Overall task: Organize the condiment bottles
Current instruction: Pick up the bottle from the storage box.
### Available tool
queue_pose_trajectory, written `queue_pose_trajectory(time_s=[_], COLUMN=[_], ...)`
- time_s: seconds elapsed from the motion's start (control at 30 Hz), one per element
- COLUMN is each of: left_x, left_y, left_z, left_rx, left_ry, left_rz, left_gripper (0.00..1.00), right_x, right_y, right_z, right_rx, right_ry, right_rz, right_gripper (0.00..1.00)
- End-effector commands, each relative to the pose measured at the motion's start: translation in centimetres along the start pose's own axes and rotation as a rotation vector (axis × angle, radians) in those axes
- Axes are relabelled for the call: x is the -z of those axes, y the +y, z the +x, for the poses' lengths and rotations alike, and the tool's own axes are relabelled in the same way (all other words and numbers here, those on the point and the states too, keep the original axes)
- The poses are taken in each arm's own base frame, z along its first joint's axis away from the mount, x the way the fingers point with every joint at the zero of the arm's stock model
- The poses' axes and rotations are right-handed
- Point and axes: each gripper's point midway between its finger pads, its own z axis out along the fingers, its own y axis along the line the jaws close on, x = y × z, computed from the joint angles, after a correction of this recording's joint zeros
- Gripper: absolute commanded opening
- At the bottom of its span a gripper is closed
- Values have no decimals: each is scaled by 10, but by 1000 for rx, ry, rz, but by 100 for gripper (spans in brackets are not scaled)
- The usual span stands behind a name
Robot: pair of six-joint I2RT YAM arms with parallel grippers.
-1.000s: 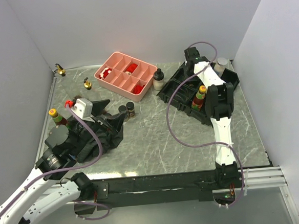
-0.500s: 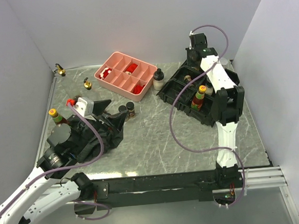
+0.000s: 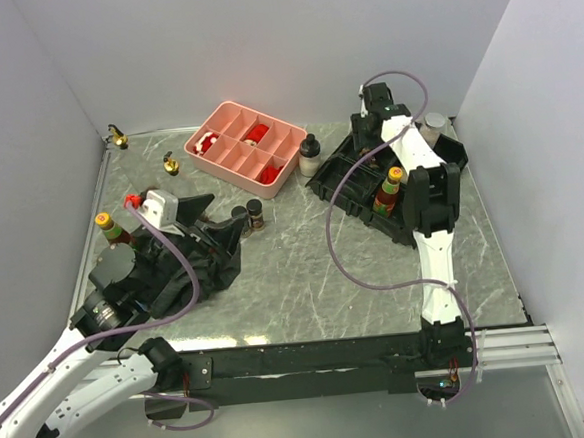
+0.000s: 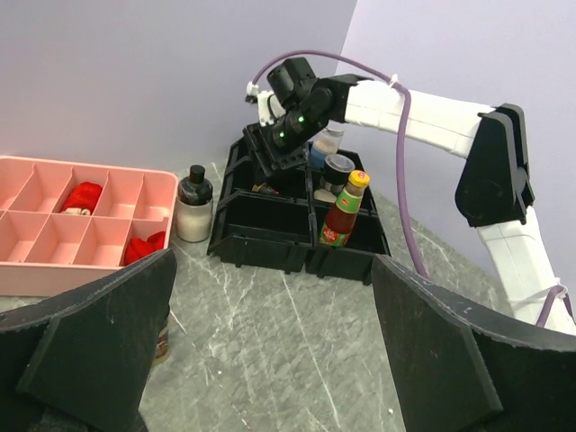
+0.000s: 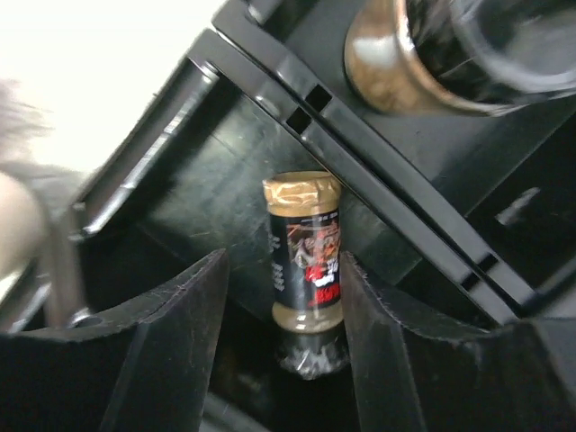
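Right claw (image 5: 283, 259), jaws slightly parted, straddles a black-capped spice jar (image 5: 306, 270) in the black organizer (image 5: 396, 193), not squeezing it; the jar's long axis runs along the fingers.

Dark jar (image 5: 405, 72) cut off by right wrist view's top edge.

Pink tray (image 3: 227, 173), black rack (image 4: 256, 247), yellow-capped red bottle (image 4: 342, 214), grey-veined tabletop (image 3: 296, 269).
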Motion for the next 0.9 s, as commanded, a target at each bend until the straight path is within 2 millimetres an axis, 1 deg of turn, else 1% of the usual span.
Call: queue_pose_trajectory(time_s=[0.0,0.03,0.07,0.1,0.13,0.17,0.23,0.33,0.4,0.47,0.53,0.57,0.63,0.67,0.7,0.73,0.77,0.83,0.87], left_x=[-4,-4,-4,-5,-5,-5,-5,-6,-5,-5,-5,-4,-4,-5,-6,-6,-6,-7,-7], left_y=[1,2,2,3,3,5,5,8,9,9,10,11,12,11,10,10,10,10,10], left_z=[-11,-10,-10,-10,-10,-9,-8,-9,-10,-11,-11,-13,-10,-16,-16,-16,-16,-16,-15], left_rx=[-5,-9,-8,-12,-13,-17,-23,-31,-33,-37,-43,-44,-52,-49,-49,-53,-56,-56,-58], left_ry=[-38,-36,-36,-36,-37,-33,-32,-36,-38,-39,-42,-47,-40,-64,-63,-63,-60,-58,-56], left_rz=[-12,-17,-19,-19,-23,-29,-32,-44,-47,-48,-56,-56,-62,-58,-57,-55,-56,-52,-52], left_gripper=[97,96,96,96,96,96,96,96,96,96,96,96,96,96,96,96,96,96,96], right_x=[-8,-14,-18,-18,-23,-24,-28,-32,-35,-38,-42,-42,-43,-44,-41,-43,-44,-41,-39], right_y=[-12,-14,-16,-16,-18,-19,-21,-19,-18,-11,-9,-7,-5,-4,-3,-2,-3,-3,-4], right_z=[1,10,15,11,21,23,30,41,46,51,54,54,52,56,53,49,53,46,44], right_rx=[42,49,53,63,68,72,81,93,96,101,99,99,89,84,81,76,72,69,69], right_ry=[10,42,59,54,89,97,120,149,164,175,180,180,170,174,162,139,145,119,113], right_rz=[54,64,71,75,82,88,95,82,72,37,15,6,-4,-11,-17,-20,-15,-11,-4], right_gripper=[62,63,64,66,68,68,69,70,67,61,56,50,45,38,36,35,32,28,25])
